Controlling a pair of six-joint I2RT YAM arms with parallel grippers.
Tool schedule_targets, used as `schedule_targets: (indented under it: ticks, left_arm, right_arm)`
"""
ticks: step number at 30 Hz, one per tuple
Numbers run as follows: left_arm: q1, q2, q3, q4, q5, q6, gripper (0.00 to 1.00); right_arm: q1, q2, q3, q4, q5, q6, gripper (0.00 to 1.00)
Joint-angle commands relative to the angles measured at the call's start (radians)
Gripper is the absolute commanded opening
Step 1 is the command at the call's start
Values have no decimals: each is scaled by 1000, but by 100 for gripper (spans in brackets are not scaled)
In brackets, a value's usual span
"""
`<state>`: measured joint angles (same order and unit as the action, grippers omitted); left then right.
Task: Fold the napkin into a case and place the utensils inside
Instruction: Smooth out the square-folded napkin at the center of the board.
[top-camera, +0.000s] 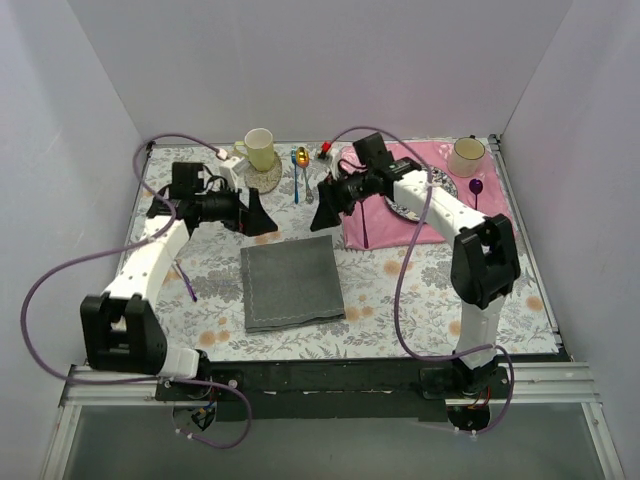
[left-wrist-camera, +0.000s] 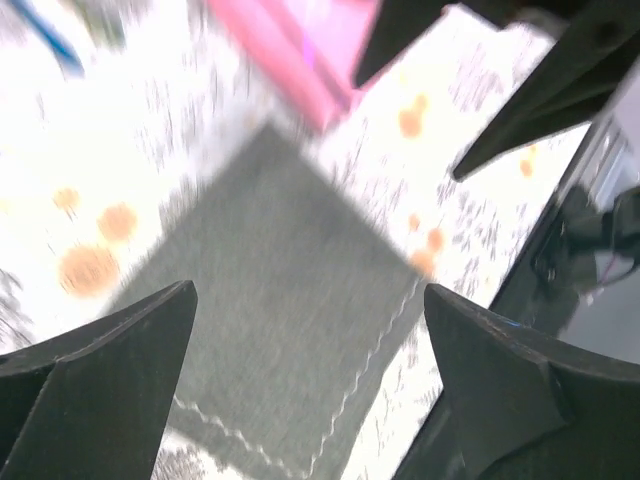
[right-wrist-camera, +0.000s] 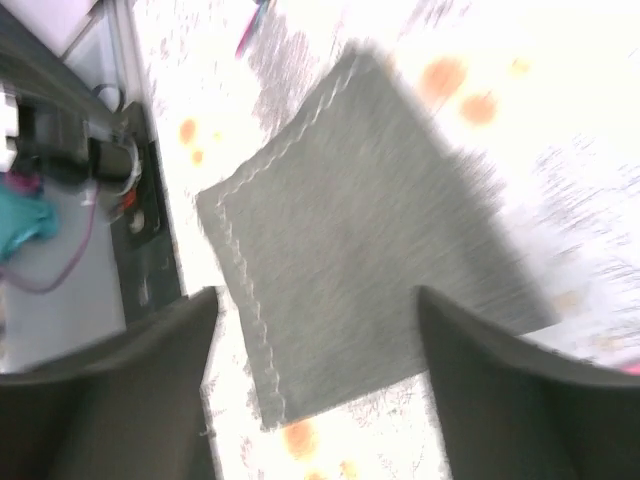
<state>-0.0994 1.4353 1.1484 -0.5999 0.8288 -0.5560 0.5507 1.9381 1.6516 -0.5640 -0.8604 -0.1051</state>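
White walls (top-camera: 320, 60) on three sides of a desk (top-camera: 430, 290) under grey-flowered cloth dotted with orange blossoms. Flat at mid-desk, between the two arms, the napkin (top-camera: 291, 284), its far right corner just beside the pink placemat (top-camera: 385, 228). Over its far side, left hand (top-camera: 258, 215) and right hand (top-camera: 325, 205), both spread wide, gripping nothing. By the back wall, a yellow mug (top-camera: 260, 148).

Left arm (top-camera: 150, 255), right arm (top-camera: 455, 215) are showing white links, black joints, black pointed fingers (left-wrist-camera: 100, 380); purple cable (top-camera: 27, 300) is looping at 9 o'clock.
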Motion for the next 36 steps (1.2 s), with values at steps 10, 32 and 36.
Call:
schedule_targets:
  ticks: [10, 32, 36]
  left_arm:
    - [18, -29, -98, 388, 122, -485, 98]
    - [17, 370, -351, 1060, 201, -992, 98]
    - [29, 433, -354, 1063, 193, -998, 98]
  right_arm:
    - [-78, 5, -181, 887, -192, 772, 99]
    - [40, 263, -335, 1179, 26, 1019, 99]
    - [38, 292, -363, 1198, 41, 1029, 99]
